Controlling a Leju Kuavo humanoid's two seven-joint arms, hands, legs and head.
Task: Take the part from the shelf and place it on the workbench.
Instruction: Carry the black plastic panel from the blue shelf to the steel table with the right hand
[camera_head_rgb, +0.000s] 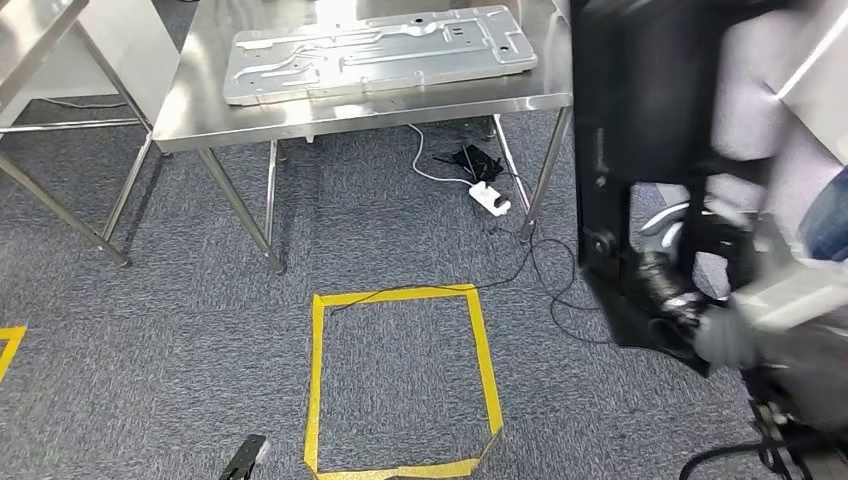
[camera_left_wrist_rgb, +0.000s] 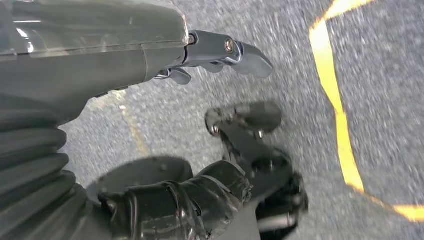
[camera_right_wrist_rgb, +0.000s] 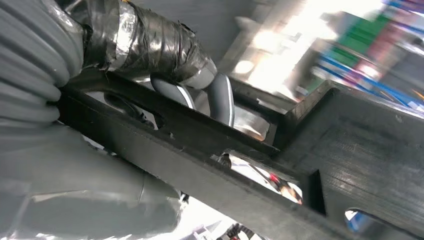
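Beside the yellow tape square (camera_head_rgb: 400, 380) on the grey carpet (camera_head_rgb: 180, 320), the right hand (camera_right_wrist_rgb: 200, 92) holds a big black part (camera_head_rgb: 640, 150), its fingers curled over a bar of the part's frame. Past the square stands the shiny metal bench (camera_head_rgb: 200, 110), with a flat silver panel (camera_head_rgb: 380, 55) lying on it. Near the square's tape, the left hand (camera_left_wrist_rgb: 235, 115) hangs over the carpet with fingers spread apart, holding nothing.

Right robot hand (camera_head_rgb: 690, 300) holds black part (camera_head_rgb: 640, 130).
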